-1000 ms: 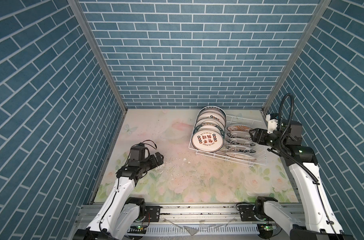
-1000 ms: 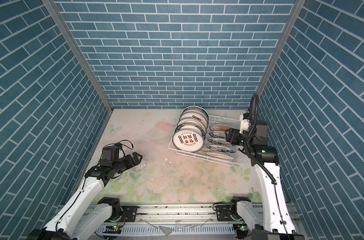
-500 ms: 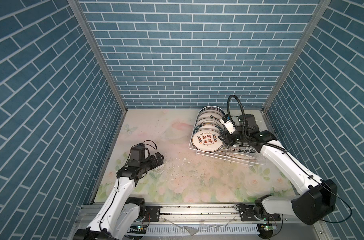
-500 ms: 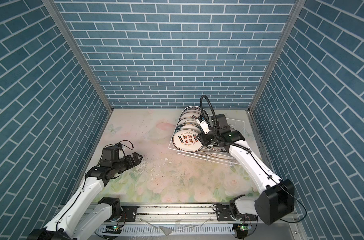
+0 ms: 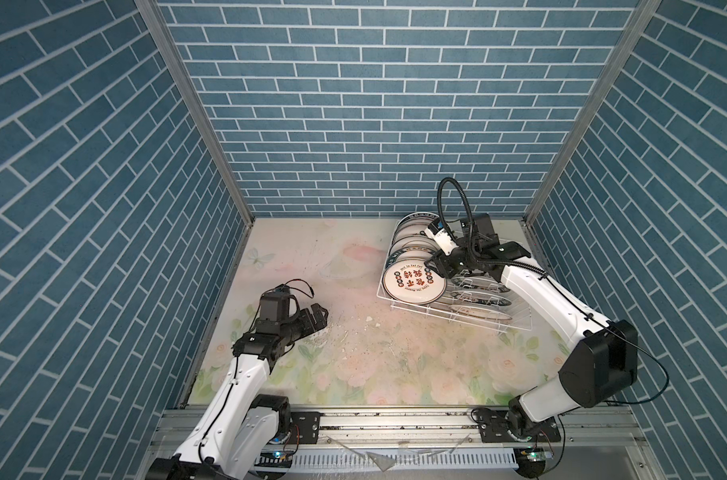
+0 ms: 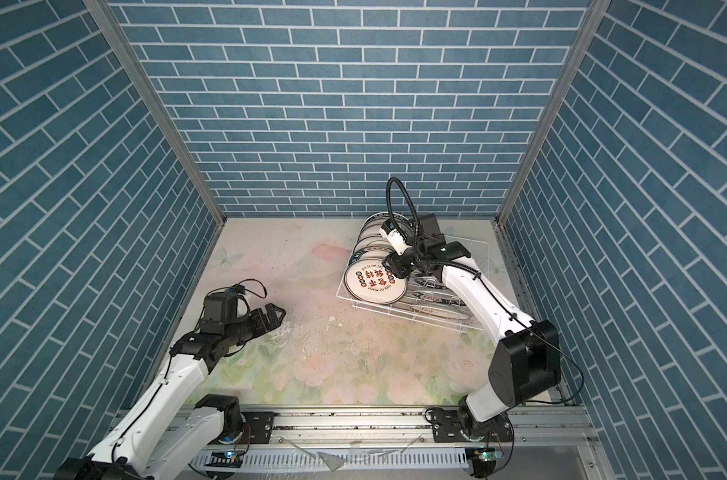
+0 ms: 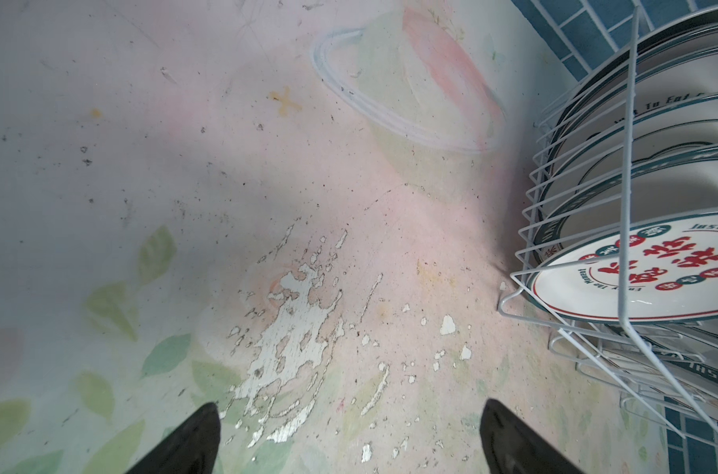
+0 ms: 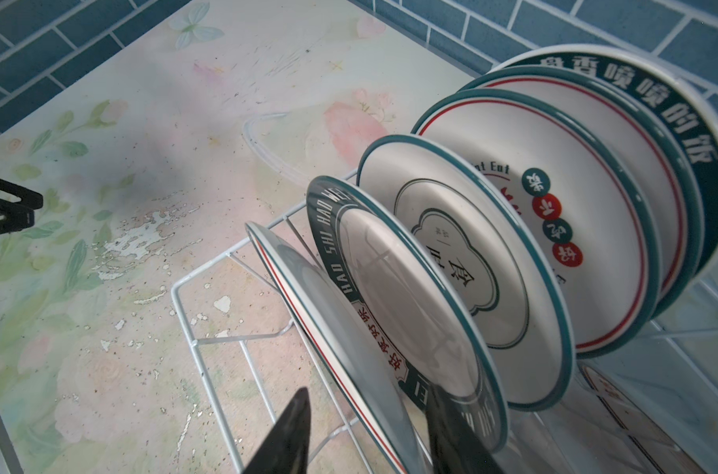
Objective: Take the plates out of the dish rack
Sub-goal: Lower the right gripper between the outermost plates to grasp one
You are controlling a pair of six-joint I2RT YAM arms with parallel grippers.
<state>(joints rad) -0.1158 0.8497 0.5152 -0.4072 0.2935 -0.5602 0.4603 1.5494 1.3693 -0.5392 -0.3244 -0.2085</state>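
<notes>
One upright plate [image 8: 308, 295] between the right fingers [image 8: 289, 439], in the dish rack [image 8: 176, 312].

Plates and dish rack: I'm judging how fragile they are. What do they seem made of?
The plates look like glazed ceramic: glossy white faces with reflections, printed green rims. The dish rack looks like white-coated metal wire: thin, stiff rods.
</notes>
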